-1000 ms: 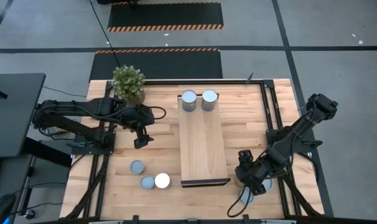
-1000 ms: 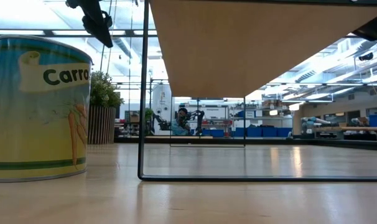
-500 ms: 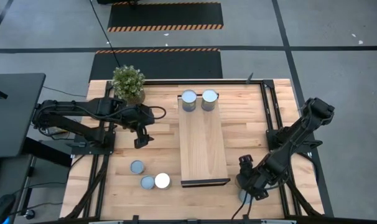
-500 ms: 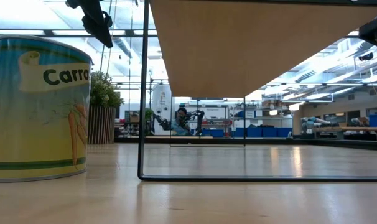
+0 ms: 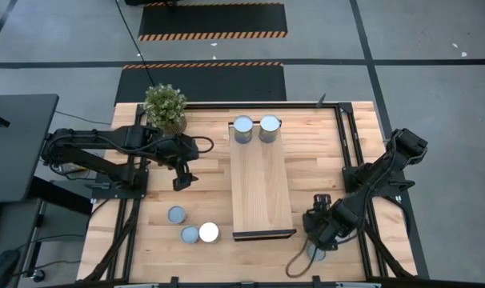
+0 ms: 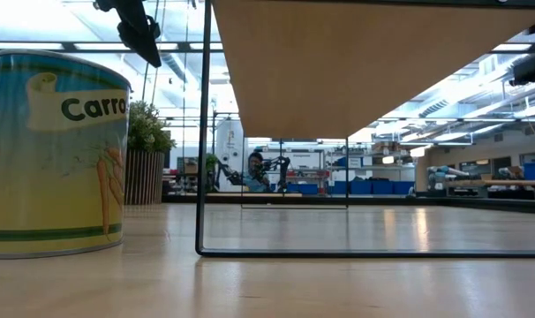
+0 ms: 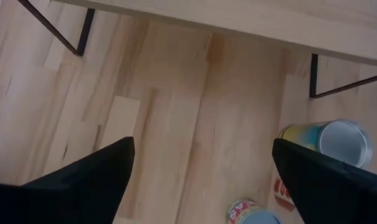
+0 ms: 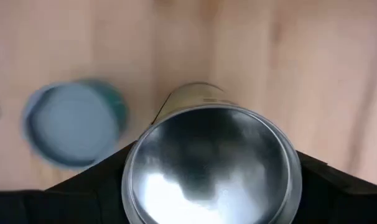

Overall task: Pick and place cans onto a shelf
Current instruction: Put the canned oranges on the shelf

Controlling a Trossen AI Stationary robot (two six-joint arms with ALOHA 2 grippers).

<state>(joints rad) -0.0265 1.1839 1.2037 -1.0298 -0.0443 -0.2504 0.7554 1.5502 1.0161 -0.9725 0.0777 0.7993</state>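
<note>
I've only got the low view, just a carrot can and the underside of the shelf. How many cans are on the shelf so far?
Observer: Two cans stand side by side at the far end of the shelf.
Operator: Is the right arm carrying anything?
Observer: Yes, the right end effector is shut on a can, near the shelf's front right corner.
Operator: And the left one?
Observer: The left end effector hangs open over the tabletop, left of the shelf.
</note>
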